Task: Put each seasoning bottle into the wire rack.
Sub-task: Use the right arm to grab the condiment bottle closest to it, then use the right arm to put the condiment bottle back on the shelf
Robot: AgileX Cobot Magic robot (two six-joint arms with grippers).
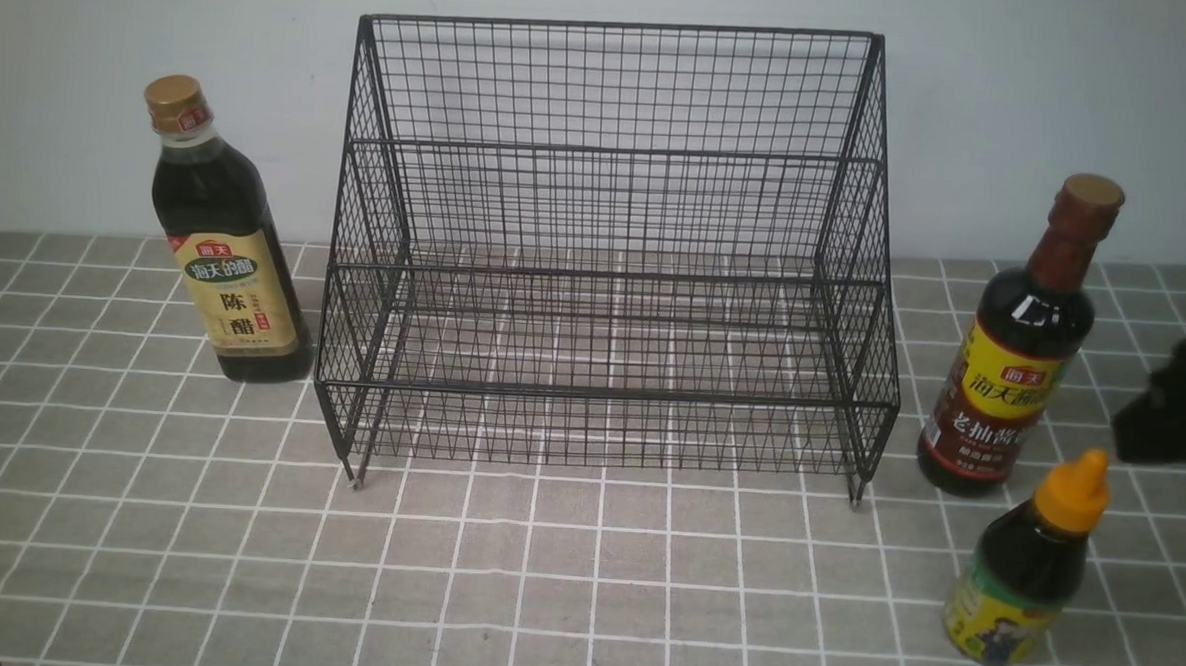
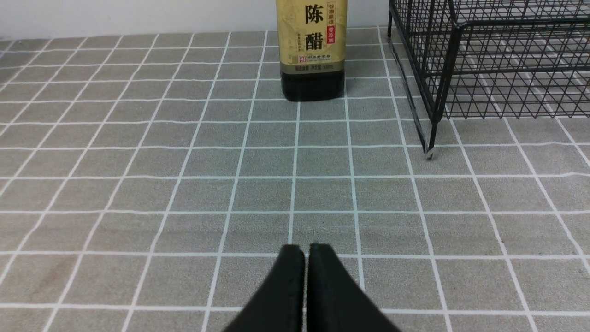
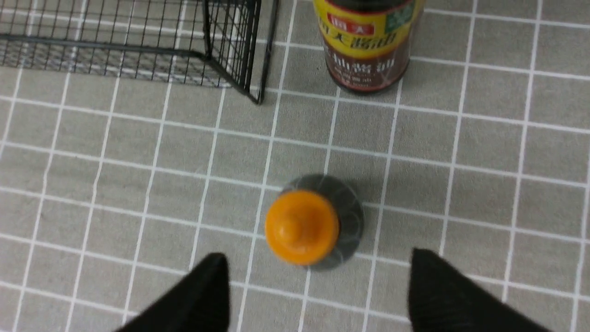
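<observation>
The black wire rack stands at the middle back with nothing in it. To its left is the tall gold-capped seasoning bottle, upright on the cloth. Right of the rack are the tall brown-capped bottle and, nearer, the short orange-capped bottle. My right gripper hovers open above the orange cap, with the cap just ahead of its spread fingers and touching neither. My left gripper is shut and empty, low over the cloth, well short of the gold-capped bottle.
A grey cloth with white grid lines covers the table, and a white wall rises behind. The rack's front leg stands right of the left gripper's line. The brown-capped bottle and a rack corner lie beyond the orange cap.
</observation>
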